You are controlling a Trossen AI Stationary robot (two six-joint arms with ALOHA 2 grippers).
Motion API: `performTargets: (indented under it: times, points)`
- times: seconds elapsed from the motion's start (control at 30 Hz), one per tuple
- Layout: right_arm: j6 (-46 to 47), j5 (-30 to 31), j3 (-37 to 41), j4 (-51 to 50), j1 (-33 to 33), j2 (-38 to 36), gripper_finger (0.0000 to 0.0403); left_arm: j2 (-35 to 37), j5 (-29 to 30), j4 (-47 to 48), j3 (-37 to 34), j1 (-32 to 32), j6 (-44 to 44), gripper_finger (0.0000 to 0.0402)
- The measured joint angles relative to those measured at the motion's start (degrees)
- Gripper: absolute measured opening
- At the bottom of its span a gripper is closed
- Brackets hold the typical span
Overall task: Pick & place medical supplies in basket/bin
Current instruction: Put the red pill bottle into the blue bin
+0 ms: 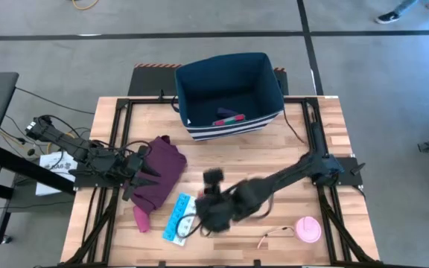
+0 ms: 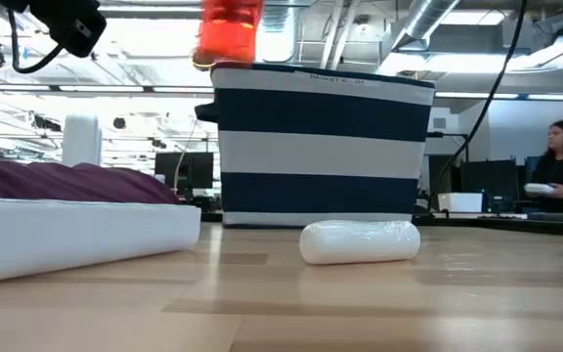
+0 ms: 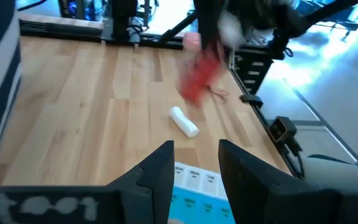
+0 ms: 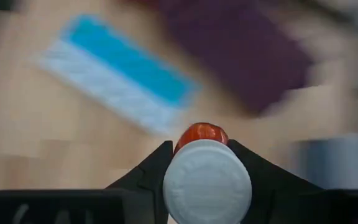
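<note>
My right gripper (image 4: 199, 144) is shut on a red-orange bottle with a white cap (image 4: 207, 180), held high above the table near its front (image 2: 228, 29). Below it lie the light-blue pill organizer strip (image 1: 177, 217) and a small white piece (image 2: 360, 242), both flat on the wood. The pink disc (image 1: 308, 229) with its tan cord (image 1: 274, 237) lies at the near right. The dark-blue striped bin (image 1: 229, 93) stands at the far middle. My left gripper (image 3: 194, 165) waits open over the maroon cloth (image 1: 159, 175) at the left. My right gripper pinches the bottle at its white cap end (image 4: 174, 180), one finger on each side. The cap faces back toward the wrist and the red body (image 4: 202, 134) points out past the fingertips, so the fingers lie along the bottle. They slant downward, and the bottle is lifted clear of the table.
A pink and a green item (image 1: 229, 117) lie on the bin's floor. Black rails (image 1: 315, 141) run along the table's left and right sides. A person (image 2: 560, 166) sits in the room beyond the table. Bare wood lies between the cloth and the bin.
</note>
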State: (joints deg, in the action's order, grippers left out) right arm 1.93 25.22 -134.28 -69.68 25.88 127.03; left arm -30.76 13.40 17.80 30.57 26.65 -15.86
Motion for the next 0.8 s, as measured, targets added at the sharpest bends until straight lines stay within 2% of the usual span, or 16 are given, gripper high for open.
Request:
performTargets:
  times: [0.1, 0.2, 0.27, 0.33, 0.43, 0.6, 0.7, 0.8]
  points:
    - [-10.7, 13.3, -0.1, -0.8, -1.4, -5.6, 0.0122, -0.1, 2.2, -0.7, 0.0, 0.0, 0.0, 0.0114]
    - [-18.5, 24.0, -0.1, 0.5, -4.5, -11.1, 0.0128, -0.3, 3.9, -1.1, 0.0, 0.0, 0.8, 0.0114]
    - [-20.8, 27.3, -0.1, 2.1, -8.3, -14.9, 0.013, -0.4, 4.0, -0.9, 0.0, 0.0, 1.6, 0.0114]
    - [-20.7, 26.8, -0.1, 3.5, -13.3, -18.0, 0.0131, -0.4, 4.4, -1.1, 0.0, 0.0, 2.0, 0.0114]
    - [-15.6, 19.9, -0.1, 4.0, -23.3, -20.5, 0.013, -0.4, 6.2, -1.1, 0.0, 0.0, 2.9, 0.0114]
    - [-2.1, 1.6, 0.5, 3.1, -40.5, -18.5, 0.0133, -0.4, 8.7, -1.0, 0.0, 0.0, 3.4, 0.0114]
    - [-2.5, -7.3, 1.2, 2.4, -47.3, -13.3, 0.0134, -0.4, 8.7, -1.0, 0.0, 0.0, 4.6, 0.0114]
    - [-6.6, -19.4, 1.4, 3.1, -50.4, -6.8, 0.0134, -0.4, 8.8, -0.5, 0.0, 0.0, 5.5, 0.0114]
